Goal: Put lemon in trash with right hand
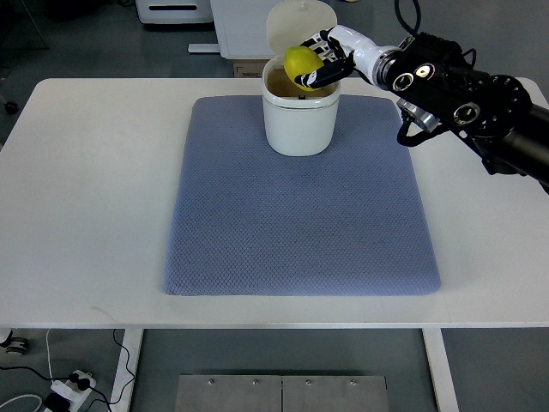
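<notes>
- Top view shows my right hand [330, 62] in the upper centre of the frame, its arm reaching in from the right edge, fingers curled around the lemon [302, 66].
- I see the lemon held over the open mouth of the white trash bin [299, 120], whose lid [300, 24] stands tipped back behind it.
- Main risk as I judge it: the lemon sits roughly over the centre of the bin, but if I let go off to one side it may strike the rim and bounce onto the blue mat [300, 206] or roll off the white table [86, 172].
- Second risk: my fingers hang close to the rim and the lid; pushing further in could nudge the light bin or knock the lid shut.
- Relative to the hand, the lemon lies on the left of the palm, toward the picture's left, with dark fingers wrapped under and across its right side.
- My left hand does not show anywhere in the frame.
</notes>
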`<state>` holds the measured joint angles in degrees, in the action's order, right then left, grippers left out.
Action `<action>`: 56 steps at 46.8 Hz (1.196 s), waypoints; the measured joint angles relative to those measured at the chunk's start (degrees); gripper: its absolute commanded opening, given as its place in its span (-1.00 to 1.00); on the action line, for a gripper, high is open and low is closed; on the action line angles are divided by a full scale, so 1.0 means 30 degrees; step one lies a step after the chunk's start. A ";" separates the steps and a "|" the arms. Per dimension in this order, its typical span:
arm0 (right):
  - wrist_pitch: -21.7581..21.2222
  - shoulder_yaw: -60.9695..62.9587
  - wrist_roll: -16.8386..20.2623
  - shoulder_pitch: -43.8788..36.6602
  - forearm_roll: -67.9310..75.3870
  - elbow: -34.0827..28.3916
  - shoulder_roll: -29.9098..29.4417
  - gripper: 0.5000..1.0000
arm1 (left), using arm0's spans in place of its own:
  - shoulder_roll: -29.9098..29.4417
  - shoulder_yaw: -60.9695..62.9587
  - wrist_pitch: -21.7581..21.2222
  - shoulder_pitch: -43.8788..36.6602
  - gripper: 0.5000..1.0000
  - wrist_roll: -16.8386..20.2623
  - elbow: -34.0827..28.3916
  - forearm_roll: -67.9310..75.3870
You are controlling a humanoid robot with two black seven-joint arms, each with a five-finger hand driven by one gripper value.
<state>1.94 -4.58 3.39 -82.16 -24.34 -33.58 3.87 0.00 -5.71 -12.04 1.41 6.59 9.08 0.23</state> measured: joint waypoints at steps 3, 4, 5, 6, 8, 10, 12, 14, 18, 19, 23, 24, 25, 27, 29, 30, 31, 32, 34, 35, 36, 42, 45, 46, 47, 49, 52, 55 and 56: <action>0.0000 0.0000 -0.0012 0.0000 0.0000 -0.0023 0.0000 0.04 | 0.0000 0.0000 0.0000 0.0000 1.00 0.0000 0.0000 0.0002; 0.0000 0.0000 -0.0014 0.0000 0.0000 -0.0025 0.0000 0.04 | 0.0000 0.0000 0.0000 0.0000 1.00 0.0000 0.0000 0.0003; 0.0000 -0.0002 -0.0032 0.0000 0.0000 -0.0026 0.0000 0.04 | 0.0000 0.0000 0.0000 0.0000 1.00 0.0000 0.0001 0.0003; 0.0000 -0.0013 -0.0057 0.0000 0.0000 -0.0027 0.0000 0.04 | 0.0000 0.0000 0.0000 0.0001 1.00 0.0000 0.0002 0.0004; 0.0000 -0.0021 -0.0077 0.0000 0.0000 -0.0028 0.0000 0.11 | 0.0000 0.0000 0.0000 0.0000 1.00 0.0000 0.0002 0.0005; 0.0000 -0.0024 -0.0078 0.0000 0.0000 -0.0028 0.0000 0.20 | 0.0000 0.0000 0.0000 0.0000 1.00 0.0000 0.0002 0.0006; 0.0000 -0.0025 -0.0078 0.0000 0.0000 -0.0028 0.0000 0.30 | 0.0000 0.0000 0.0000 0.0000 1.00 0.0000 0.0001 0.0006; 0.0000 -0.0026 -0.0078 0.0001 0.0000 -0.0029 0.0000 0.33 | 0.0000 0.0000 0.0000 0.0001 1.00 0.0000 0.0000 0.0005; 0.0000 -0.0029 -0.0080 0.0144 0.0000 -0.0029 0.0000 0.41 | 0.0000 0.0000 0.0000 0.0000 1.00 0.0000 -0.0002 0.0005; 0.0001 -0.0029 -0.0081 0.0153 0.0000 -0.0029 0.0000 0.43 | 0.0000 0.0000 0.0000 0.0000 1.00 0.0000 -0.0004 0.0003; 0.0006 -0.0029 -0.0088 0.0164 0.0000 -0.0029 0.0000 0.44 | 0.0000 0.0000 0.0000 0.0000 1.00 0.0000 0.0000 0.0001; 0.0013 -0.0029 -0.0092 0.0168 0.0000 -0.0029 0.0000 0.43 | 0.0000 0.0000 0.0000 0.0000 1.00 0.0000 0.0000 0.0001; 0.0018 -0.0029 -0.0100 0.0184 0.0000 -0.0029 0.0000 0.40 | 0.0000 0.0000 0.0000 0.0001 1.00 0.0001 0.0001 0.0002; 0.0022 -0.0029 -0.0120 0.0201 0.0000 -0.0029 0.0000 0.25 | 0.0000 0.0000 0.0000 0.0000 1.00 0.0000 0.0002 0.0002; 0.0048 -0.0029 -0.0159 0.0202 0.0000 -0.0029 0.0000 -0.15 | 0.0000 0.0000 0.0000 0.0001 1.00 0.0000 0.0001 0.0002; 0.0069 -0.0029 -0.0176 0.0202 0.0000 -0.0029 0.0000 -0.29 | 0.0000 0.0000 0.0000 0.0000 1.00 0.0000 0.0001 0.0001; 0.0092 -0.0029 -0.0183 0.0202 0.0000 -0.0030 0.0000 -0.37 | 0.0000 0.0000 0.0000 -0.0001 1.00 0.0000 0.0002 0.0001; 0.0121 -0.0029 -0.0187 0.0202 0.0000 -0.0039 0.0000 -0.45 | 0.0000 0.0000 0.0000 0.0001 1.00 0.0000 0.0001 0.0001; 0.0152 -0.0029 -0.0191 0.0202 0.0000 -0.0050 0.0002 -0.58 | 0.0000 0.0000 0.0000 0.0000 1.00 0.0000 0.0000 0.0001; 0.0162 -0.0029 -0.0191 0.0200 0.0000 -0.0053 0.0007 -0.62 | 0.0000 0.0000 0.0000 0.0001 1.00 0.0000 -0.0001 0.0001; 0.0164 -0.0029 -0.0192 0.0200 0.0000 -0.0059 0.0010 -0.66 | 0.0000 0.0000 0.0000 0.0000 1.00 0.0000 -0.0001 0.0000; 0.0168 -0.0039 -0.0192 0.0154 0.0000 -0.0087 0.0026 -0.78 | 0.0000 0.0000 0.0000 0.0001 1.00 0.0000 -0.0003 0.0001; 0.0159 -0.0044 -0.0193 0.0117 0.0000 -0.0087 0.0029 -0.78 | 0.0000 0.0000 0.0000 0.0000 1.00 0.0000 -0.0004 0.0001; 0.0156 -0.0047 -0.0193 0.0097 0.0000 -0.0087 0.0030 -0.78 | 0.0000 0.0000 0.0000 0.0000 1.00 0.0000 -0.0004 0.0002; 0.0153 -0.0048 -0.0193 0.0077 0.0000 -0.0088 0.0043 -0.78 | 0.0000 0.0000 0.0000 0.0000 1.00 0.0000 -0.0004 0.0001; 0.0149 -0.0049 -0.0192 0.0016 0.0000 -0.0088 0.0103 -0.78 | 0.0000 0.0000 0.0000 0.0000 1.00 0.0000 -0.0005 0.0002; 0.0124 -0.0044 -0.0192 -0.0065 0.0001 -0.0088 0.0227 -0.78 | 0.0000 0.0000 0.0000 0.0000 1.00 0.0000 -0.0004 0.0002; 0.0002 -0.0012 -0.0189 -0.0116 0.0021 -0.0101 0.0439 -0.76 | 0.0000 0.0000 0.0000 -0.0001 1.00 0.0000 -0.0003 0.0001; -0.0055 -0.0005 -0.0189 -0.0136 0.0025 -0.0116 0.0603 -0.75 | 0.0000 0.0000 0.0000 0.0002 1.00 0.0001 -0.0004 0.0001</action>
<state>1.77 -4.59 2.82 -82.57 -24.27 -33.93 5.67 0.00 -5.71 -12.04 1.41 6.60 9.07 0.23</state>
